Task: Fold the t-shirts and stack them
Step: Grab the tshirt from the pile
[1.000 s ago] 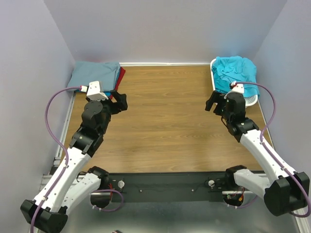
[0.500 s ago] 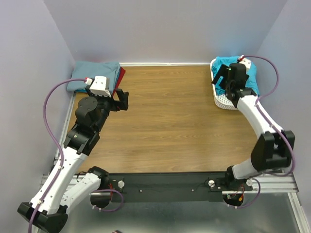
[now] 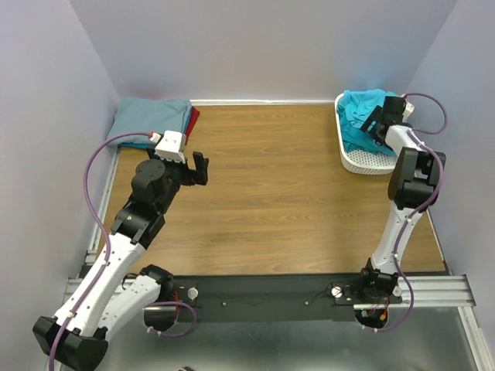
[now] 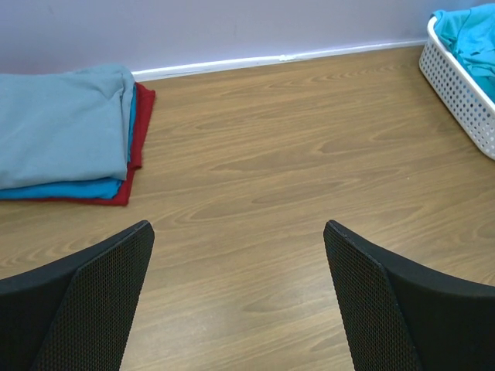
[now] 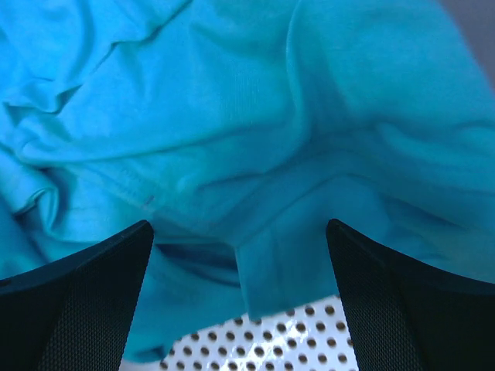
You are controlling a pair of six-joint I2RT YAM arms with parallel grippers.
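A folded stack of t-shirts (image 3: 153, 120) lies in the table's far left corner: grey-blue (image 4: 60, 124) on top, then blue (image 4: 69, 190), then red (image 4: 138, 135). A crumpled bright turquoise t-shirt (image 3: 360, 114) fills the white basket (image 3: 363, 162) at the far right. My right gripper (image 3: 377, 122) hangs open over the basket, the turquoise t-shirt (image 5: 255, 131) close under its spread fingers (image 5: 418, 309) and nothing held. My left gripper (image 3: 198, 169) stands open over bare wood right of the stack, its fingers (image 4: 85, 301) holding nothing.
The white basket's perforated wall (image 5: 294, 340) shows just below the cloth in the right wrist view, and its side (image 4: 464, 93) at the far right of the left wrist view. Lilac walls close the table on three sides. A white strip (image 4: 232, 63) runs along the back wall.
My right arm has swung from just short of the basket to the far right corner and now hangs over the basket. My left gripper has drifted slightly right, away from the stack, and opened a little wider.
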